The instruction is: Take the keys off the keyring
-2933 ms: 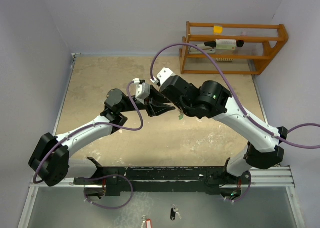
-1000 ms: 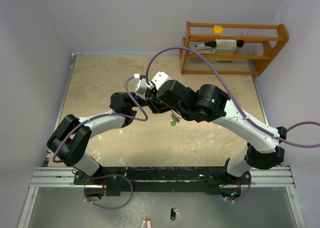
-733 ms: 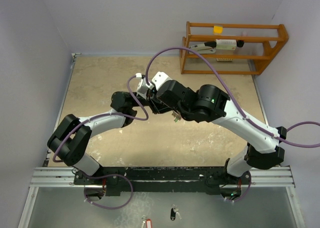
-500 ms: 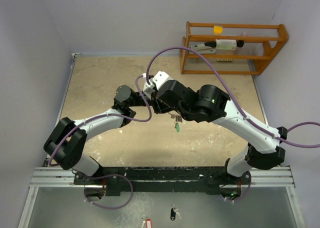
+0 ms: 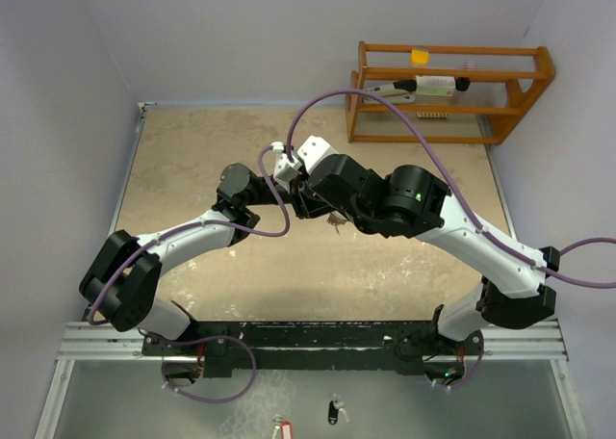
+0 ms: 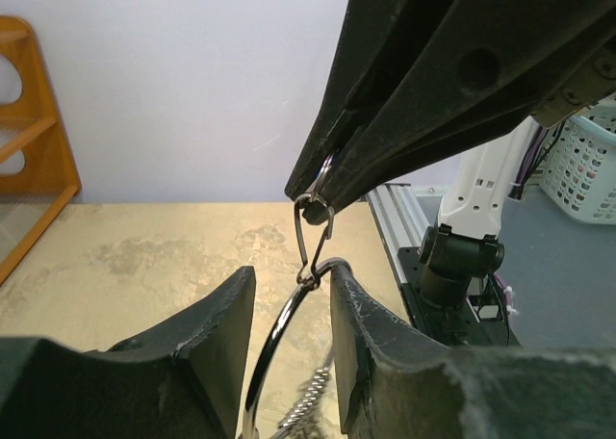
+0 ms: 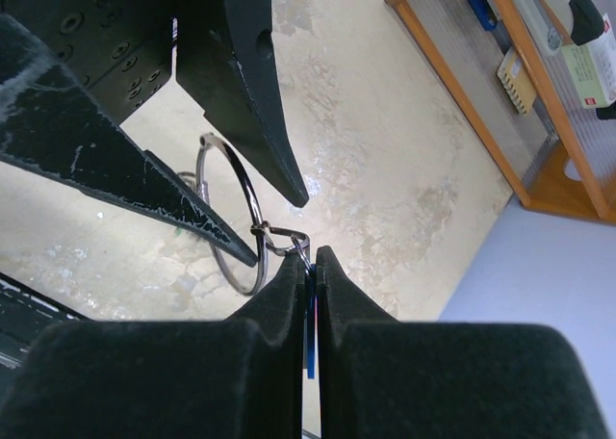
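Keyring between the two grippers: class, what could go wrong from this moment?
1. The right gripper pinches the small clip only at its very tip; a pull could slip it free.
2. The left gripper stands open around the keyring without gripping it, so a slip would likely drop everything onto the table.
3. The two grippers nearly touch and may collide.

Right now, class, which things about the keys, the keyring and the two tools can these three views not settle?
- Keys: too small in the top view. In its wrist view, the right tool covers all but a blue sliver.
- Keyring: in the left wrist view, its lower part is cut off by the bottom edge and the left tool.
- Left tool: neither wrist view shows whether its fingers touch the keyring.
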Controlling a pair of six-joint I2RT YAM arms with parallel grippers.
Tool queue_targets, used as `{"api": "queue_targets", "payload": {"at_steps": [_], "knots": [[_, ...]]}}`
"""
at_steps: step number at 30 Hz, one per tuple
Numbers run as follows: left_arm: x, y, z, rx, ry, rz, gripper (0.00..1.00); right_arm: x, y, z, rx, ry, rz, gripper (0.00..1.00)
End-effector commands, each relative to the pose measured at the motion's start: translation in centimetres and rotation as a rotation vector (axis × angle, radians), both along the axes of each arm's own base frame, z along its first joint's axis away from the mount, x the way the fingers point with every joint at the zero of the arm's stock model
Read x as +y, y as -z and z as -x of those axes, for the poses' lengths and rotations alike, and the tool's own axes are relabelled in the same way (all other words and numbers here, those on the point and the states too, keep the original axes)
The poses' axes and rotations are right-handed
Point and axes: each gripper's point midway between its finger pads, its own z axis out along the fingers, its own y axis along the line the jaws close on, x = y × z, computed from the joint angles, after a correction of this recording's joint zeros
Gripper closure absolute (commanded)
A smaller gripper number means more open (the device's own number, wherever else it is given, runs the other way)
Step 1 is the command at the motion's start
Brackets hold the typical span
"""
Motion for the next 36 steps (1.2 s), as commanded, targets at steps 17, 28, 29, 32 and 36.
{"api": "queue_targets", "payload": {"at_steps": [17,28,29,32,36], "knots": [[0.5,-3.7,1.3,-0.051,0.039,0.111,0.70,-0.2,-1.4,0.0,-0.048,0.003,-0.048,1.00],[0.4,-3.1,1.5,-0.041,0.051,0.096,0.66,-0.5,-1.7,-0.1,-0.064,0.013,-0.049,1.00],[0.4,-2.9,1.5,-0.040,0.052,0.095,0.66,-0.5,-1.8,-0.1,-0.065,0.013,-0.049,1.00],[0.4,-2.9,1.5,-0.041,0.048,0.096,0.66,-0.5,-1.9,-0.1,-0.066,0.013,-0.056,1.00],[0.3,-2.8,1.4,-0.038,0.047,0.090,0.66,-0.5,-2.0,-0.1,-0.069,0.014,-0.063,1.00]]}}
